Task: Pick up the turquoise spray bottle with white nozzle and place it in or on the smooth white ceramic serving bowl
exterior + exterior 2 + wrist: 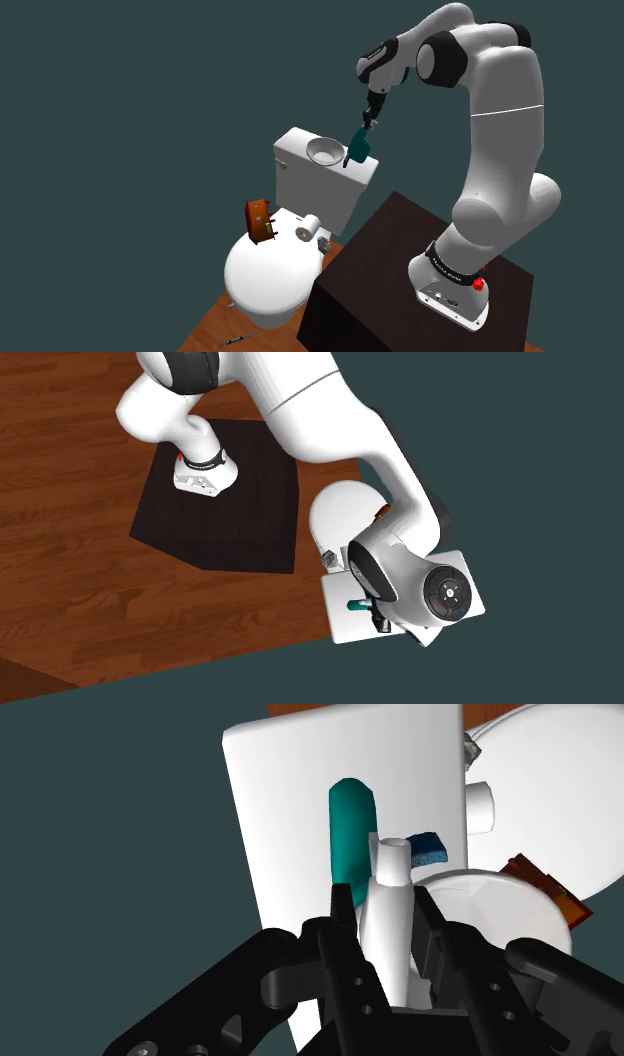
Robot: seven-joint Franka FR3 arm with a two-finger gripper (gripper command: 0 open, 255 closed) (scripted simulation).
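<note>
Starting with the shoulder view, we find the white arm [500,150] rising from the dark stand [380,275] at the lower right and bending over toward the centre of the frame. There the black gripper [371,120] points down, clamped on the top of the turquoise spray bottle [358,148]. The bottle hangs tilted, just to the right of the white bowl [323,151], which sits on top of the toilet tank [335,190]; we cannot tell whether the bottle's base touches the tank. Lower and to the left, a brown object [260,221] rests on the closed toilet lid [265,275] with a white paper roll [308,231] beside it, and a wooden floor [222,322] shows at the bottom left. Moving to the second exterior view, we look down from above: the arm covers most of the tank at the lower right, and a short turquoise piece of the bottle [355,605] peeks out at the arm's left edge, over the tank's white top. The stand sits at the upper left on the wooden floor. Turning to the wrist view, we see the two fingers [343,909] pressed against either side of the bottle's white nozzle, with the turquoise body reaching beyond them over the tank. The bowl [500,904] lies just beside one finger, and the brown object shows past the bowl.
</note>
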